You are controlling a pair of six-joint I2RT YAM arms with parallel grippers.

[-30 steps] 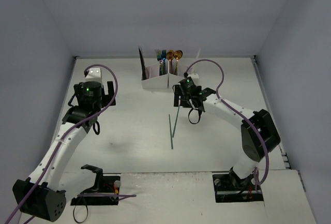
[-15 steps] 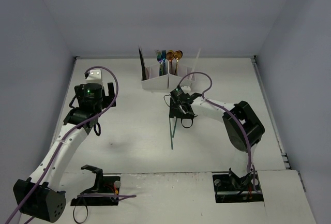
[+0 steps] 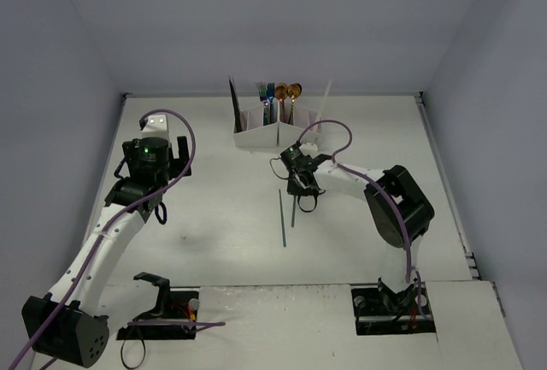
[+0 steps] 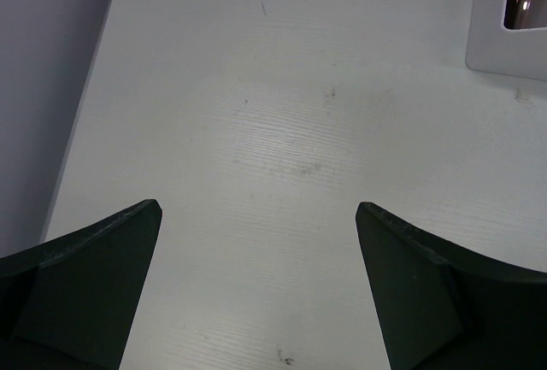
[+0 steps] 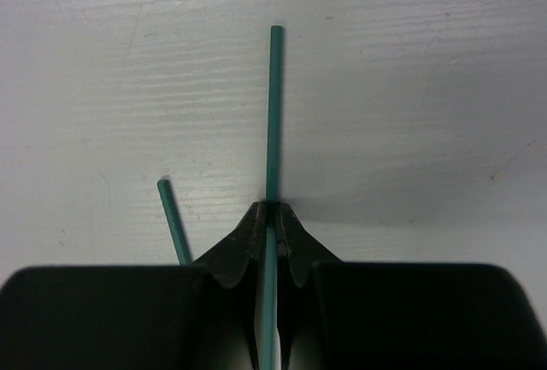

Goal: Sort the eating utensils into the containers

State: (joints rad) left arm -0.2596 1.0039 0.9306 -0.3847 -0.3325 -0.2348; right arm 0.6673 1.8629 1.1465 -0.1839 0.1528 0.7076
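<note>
**Desk:** What lies nearest the arm bases?

**Photographer:** A loose chopstick (image 3: 283, 220), teal, flat on the white table (image 3: 214, 242) and pointing roughly away from the bases. Nothing touches it.

**Desk:** And the right arm?

**Photographer:** Just beyond and to the right of that stick, the right gripper (image 5: 272, 212) points down at the table. Its jaws are pinched together on a second teal chopstick (image 5: 273, 114). The dark fingertips (image 5: 244, 242) meet on either side of the shaft, and the rest of the stick runs out ahead of them. From overhead, this stick lies nearly parallel to the loose one and close beside it. Whether it has left the tabletop, I cannot tell.

**Desk:** The left arm?

**Photographer:** It is well apart, over on the left side of the table. The left gripper (image 4: 258, 205) hangs with its jaws spread wide and nothing between them. Only bare tabletop shows in the gap.

**Desk:** Where do the containers stand?

**Photographer:** Farthest back, near the rear wall. The white organiser box (image 3: 256, 138) sits just beyond the right gripper, and its corner shows at the top right of the left wrist view. Standing in its compartments are black pieces (image 3: 232, 96) on the left, blue and silver forks (image 3: 265, 92) in the middle and copper and gold spoons (image 3: 289, 91) beside them. A pale slim piece (image 3: 325, 96) leans out at the right end.
</note>
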